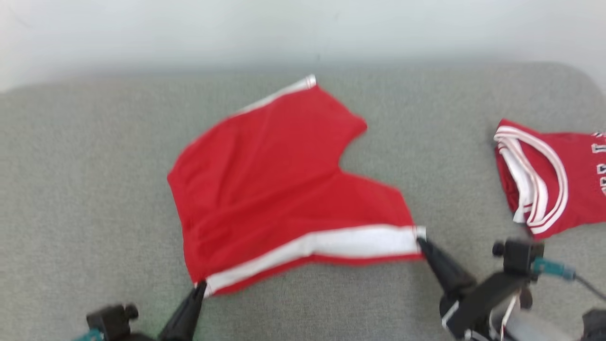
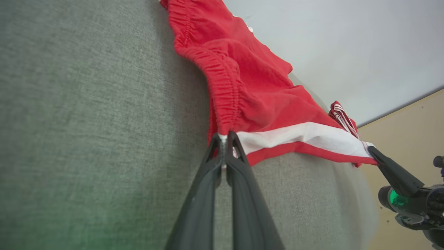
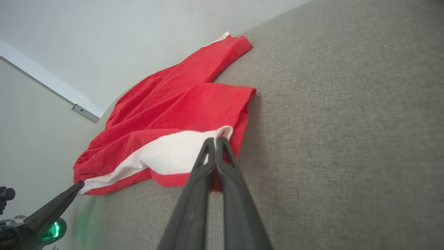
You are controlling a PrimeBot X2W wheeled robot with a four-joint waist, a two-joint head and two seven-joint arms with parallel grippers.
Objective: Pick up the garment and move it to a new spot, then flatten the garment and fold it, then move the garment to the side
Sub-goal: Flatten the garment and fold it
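Red shorts (image 1: 284, 189) lie spread mid-table (image 1: 85, 166), light and limp (will sag and wrinkle), best held by corners: left hand (image 1: 201, 286) pinches the near-left waistband corner, right hand (image 1: 421, 242) pinches the near-right hem end of the white stripe (image 1: 322, 246).

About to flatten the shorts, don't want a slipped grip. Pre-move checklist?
1. Left fingers shut on the shorts' waistband corner: ok.
2. Right fingers shut on the hem corner at the white stripe: ok.
3. Stripe edge stretched between both grips: ok.
4. Cloth flat on the grey cushion: not ok, wrinkled near the waistband.
5. Jersey apart from the shorts: ok.
6. Lower layer lying smooth: cannot tell.
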